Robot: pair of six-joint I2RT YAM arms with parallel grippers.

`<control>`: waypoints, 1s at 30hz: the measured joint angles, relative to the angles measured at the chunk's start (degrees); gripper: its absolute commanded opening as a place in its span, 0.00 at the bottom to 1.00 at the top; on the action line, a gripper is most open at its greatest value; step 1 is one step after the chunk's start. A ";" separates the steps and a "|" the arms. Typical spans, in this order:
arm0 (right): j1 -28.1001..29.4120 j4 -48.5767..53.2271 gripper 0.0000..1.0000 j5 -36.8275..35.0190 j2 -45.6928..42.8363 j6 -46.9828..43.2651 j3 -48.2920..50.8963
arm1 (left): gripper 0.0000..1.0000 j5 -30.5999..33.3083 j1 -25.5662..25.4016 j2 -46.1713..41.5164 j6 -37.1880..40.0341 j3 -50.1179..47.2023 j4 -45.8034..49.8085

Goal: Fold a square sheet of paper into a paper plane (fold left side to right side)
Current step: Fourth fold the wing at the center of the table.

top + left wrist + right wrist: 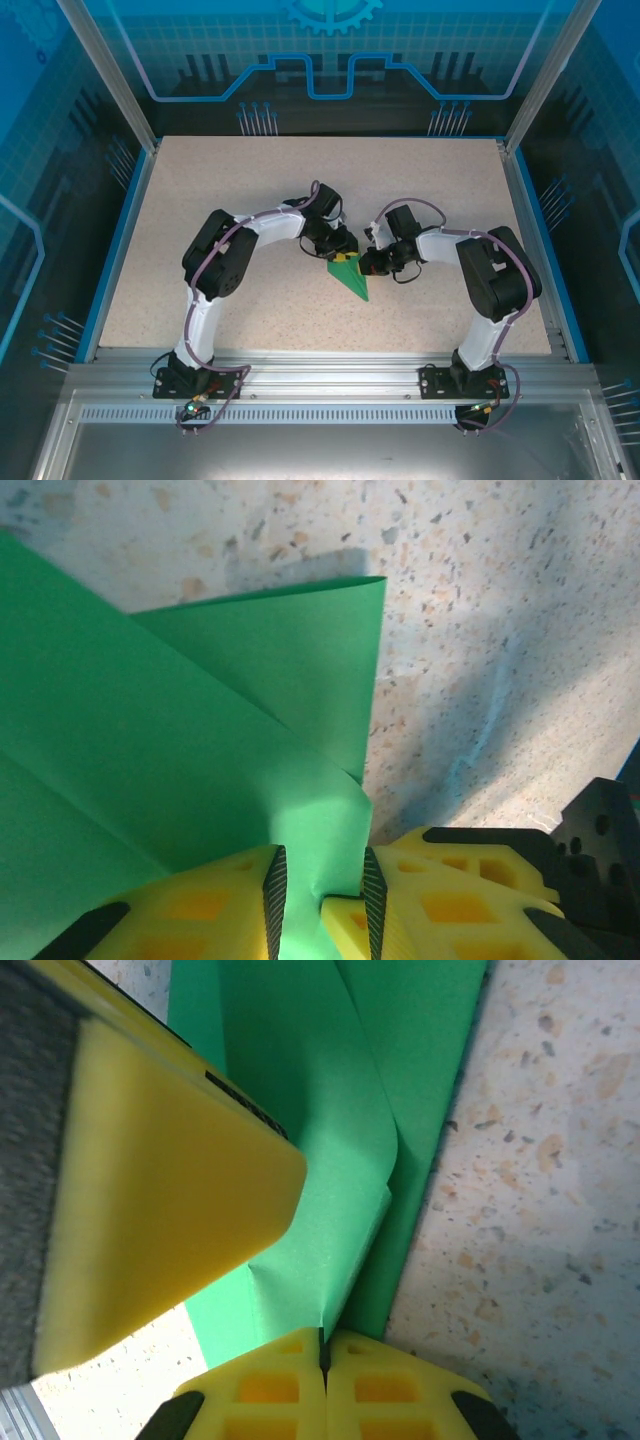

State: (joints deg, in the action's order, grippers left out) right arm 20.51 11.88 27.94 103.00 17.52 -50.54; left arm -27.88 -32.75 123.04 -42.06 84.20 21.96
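Left hand (322, 908) stands part-closed around a raised flap of the green paper (352, 280). The green fills the gap from one ribbed black pad (275, 900) to the other, and a small crease shows just above the fingertips. Right hand (325, 1355) is clenched, its two yellow fingers pressed together with the paper's lifted fold running down into the seam between them, so it pinches that fold.

The paper lies on the speckled table (250, 180), midway between the left and right edges and closer to the near edge than the far one, with both hands meeting over its wide end. From above it reads as a slim triangle whose tip points toward the near right corner. Up close it is plain, bright and unmarked, and layered. Diagonal fold lines cross it, one flat flap ends in a straight edge on the table, and another flap bows upward with a soft curved edge. One yellow finger (170, 1190) of the left hand hangs just beside that curl in the right wrist view.
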 measured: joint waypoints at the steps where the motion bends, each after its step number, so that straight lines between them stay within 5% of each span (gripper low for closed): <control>1: 0.00 0.11 0.05 0.02 0.00 0.00 -0.07 | 0.31 0.17 0.02 0.02 0.20 0.04 0.20; 13: -0.15 2.62 0.23 -1.14 -1.84 -0.04 -0.68 | 0.31 0.42 0.39 0.90 0.57 -0.63 -0.42; 24: -0.31 6.05 0.25 0.33 -14.84 0.81 0.66 | 0.31 -0.44 0.61 0.28 0.44 -2.43 -2.89; 30: 3.48 4.81 0.24 2.75 -13.81 3.30 3.45 | 0.31 -0.48 0.61 0.28 0.44 -2.43 -2.93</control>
State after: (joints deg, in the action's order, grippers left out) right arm 23.99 16.69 30.70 89.19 20.82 -47.09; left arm -28.36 -32.14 123.33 -41.63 81.78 19.03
